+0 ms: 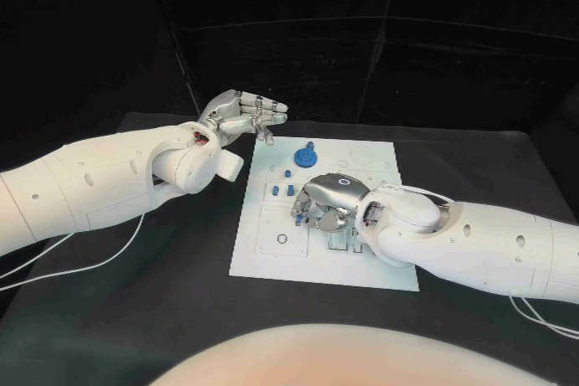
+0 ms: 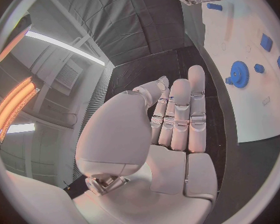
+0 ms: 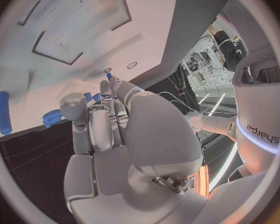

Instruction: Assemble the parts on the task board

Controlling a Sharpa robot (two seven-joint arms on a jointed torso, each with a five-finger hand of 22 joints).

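The middle of the task board point(image 1: 272, 256) is covered by the right hand point(image 1: 324, 208), with its arm crossing the board's right edge, so access from that side is blocked. The far left corner is flanked by the left hand point(image 1: 242, 114), raised above the worktop point(image 1: 145, 319). The board's near edge and the far right area beyond the blue gear point(image 1: 306, 157) are left unobstructed.

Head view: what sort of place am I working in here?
Probably a robot test cell or lab bench: a black table backed by dark curtains, and a white task board with small blue parts such as a gear.
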